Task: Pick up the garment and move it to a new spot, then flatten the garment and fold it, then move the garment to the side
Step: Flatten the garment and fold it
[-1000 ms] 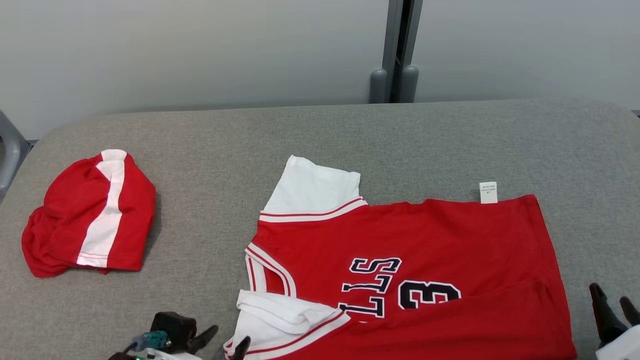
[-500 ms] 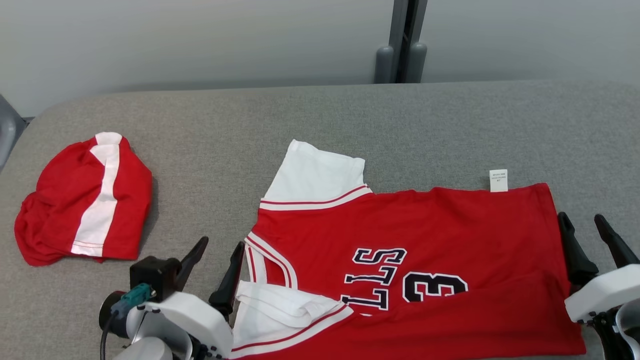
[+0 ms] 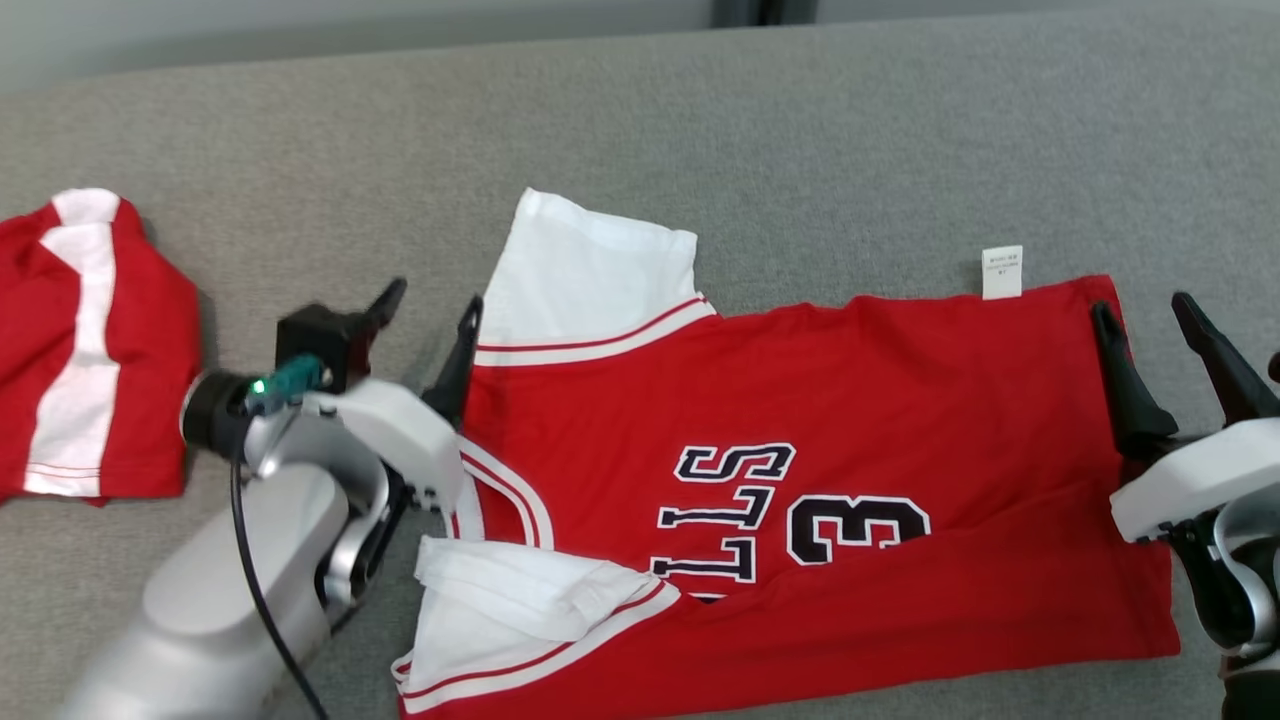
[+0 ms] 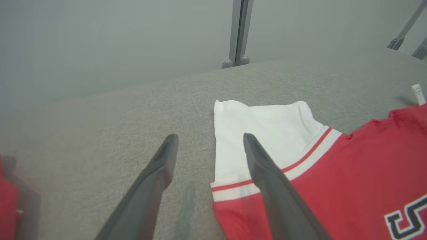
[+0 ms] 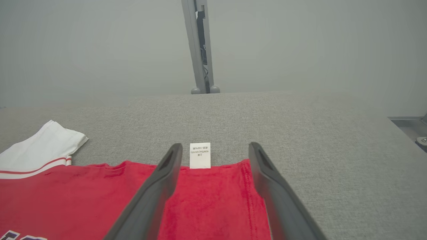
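Altogether: one jersey [image 3: 800, 400], one red bundle [image 3: 150, 350], left gripper [image 3: 433, 298] and right gripper [image 3: 1141, 308] spread.

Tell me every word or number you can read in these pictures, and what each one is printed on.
"LLS": dark, white-edged letters lying sideways on the red jersey; a fold of cloth covers anything further.
"3": in the same style, beside those letters on the jersey.
White tag at the jersey's far edge: a few lines of tiny print, too small to read with any certainty.
Second red and white garment: no writing to be seen.
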